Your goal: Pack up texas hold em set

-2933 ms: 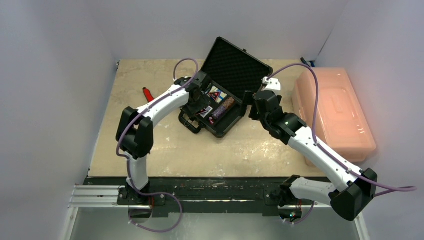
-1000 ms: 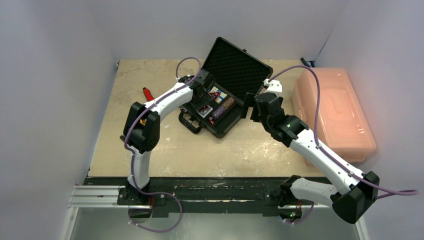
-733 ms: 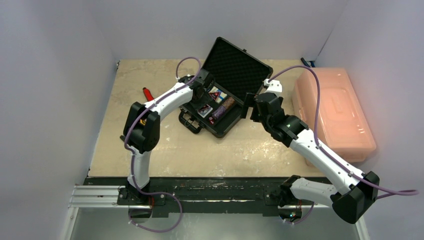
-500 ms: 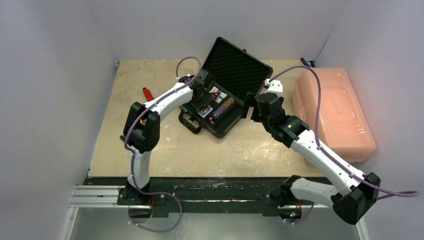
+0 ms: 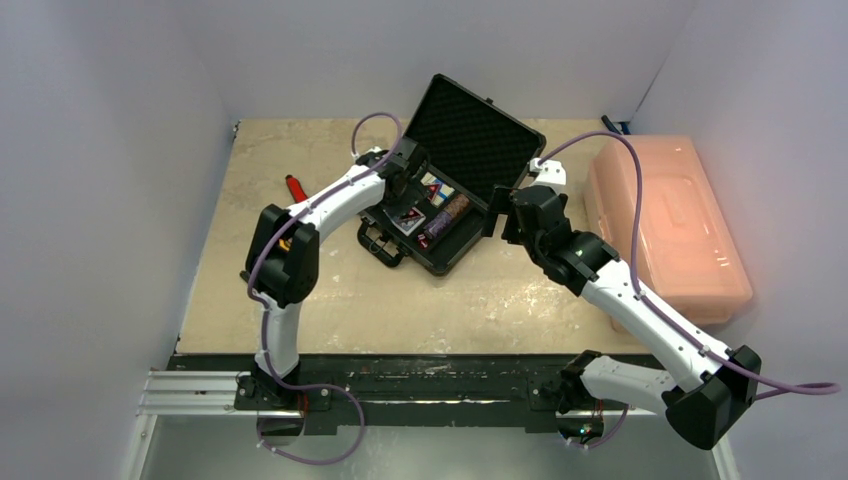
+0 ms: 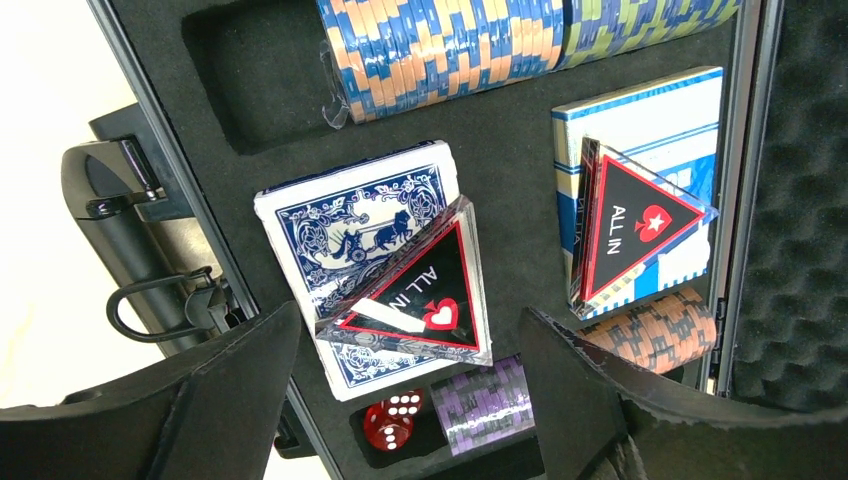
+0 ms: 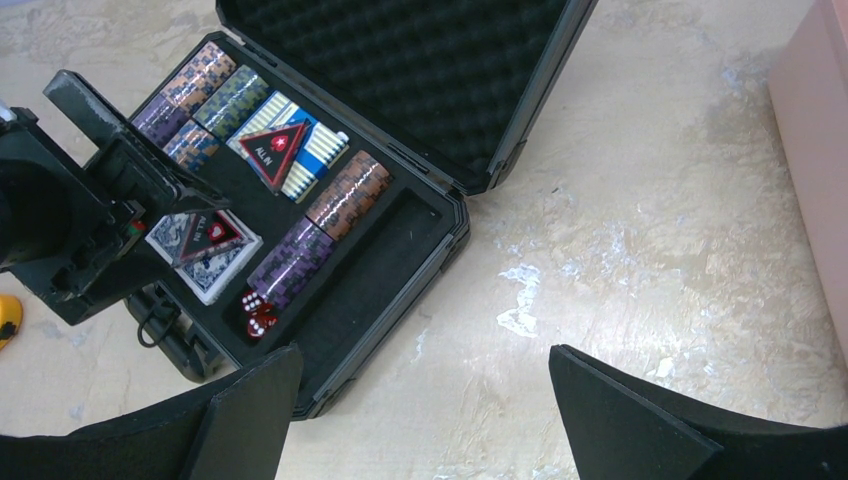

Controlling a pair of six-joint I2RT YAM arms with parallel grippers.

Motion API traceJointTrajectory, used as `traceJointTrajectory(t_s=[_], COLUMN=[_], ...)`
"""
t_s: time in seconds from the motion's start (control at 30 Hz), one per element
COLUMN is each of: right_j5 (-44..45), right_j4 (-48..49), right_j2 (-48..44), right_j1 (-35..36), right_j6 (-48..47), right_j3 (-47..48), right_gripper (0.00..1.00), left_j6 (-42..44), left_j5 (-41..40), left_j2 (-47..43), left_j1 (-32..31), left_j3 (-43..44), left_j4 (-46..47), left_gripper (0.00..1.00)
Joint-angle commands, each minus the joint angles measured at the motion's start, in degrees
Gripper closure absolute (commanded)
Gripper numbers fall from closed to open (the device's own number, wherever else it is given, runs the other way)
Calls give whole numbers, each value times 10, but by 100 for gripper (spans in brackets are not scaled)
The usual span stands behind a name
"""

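The black briefcase (image 5: 470, 125) lies open at mid-table, its foam lid up. My left gripper (image 5: 403, 190) is open and empty, hovering over the case's left half. In the left wrist view, the left gripper (image 6: 408, 330) straddles a red-black heart button (image 6: 425, 290) leaning tilted on a blue card deck (image 6: 340, 210). A spade button (image 6: 630, 225) rests on a striped deck (image 6: 650, 120). Red dice (image 6: 392, 420) sit beside purple chips (image 6: 485, 405). My right gripper (image 7: 425, 352) is open and empty above the table at the case's near right edge.
A large pink bin (image 5: 665, 225) stands at the right. A red-handled tool (image 5: 296, 188) lies left of the case. The case's handle and latches (image 6: 100, 190) stick out toward the near left. One long foam slot (image 7: 370, 270) holds nothing.
Since 2.9 s ago my left gripper has shifted a little over the case and opened wider. Over the last second both arms have barely moved.
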Motion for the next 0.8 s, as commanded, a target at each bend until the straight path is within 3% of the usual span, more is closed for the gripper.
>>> traceJointTrajectory(t_s=[0.0,0.2,0.43,0.77], right_j5=[16,21,29,52], right_j4=[12,10,5,-5], right_j2=[-15,-12,-2,25], right_j1=[-1,-1,-1,-1], right_j6=[-5,-6,-12,-26], right_j3=[-2,6,33,95], right_gripper=[1,1,1,1], left_j6=[-1,41,127,280], left_j5=[-17,-19,-19,-13], left_j2=[-52,-106,-205,-356], left_j1=[7,7,8,18], left_j3=[-8,-51,-142,-239], left_j4=[18,58,138,153], left_gripper=[19,1,0,0])
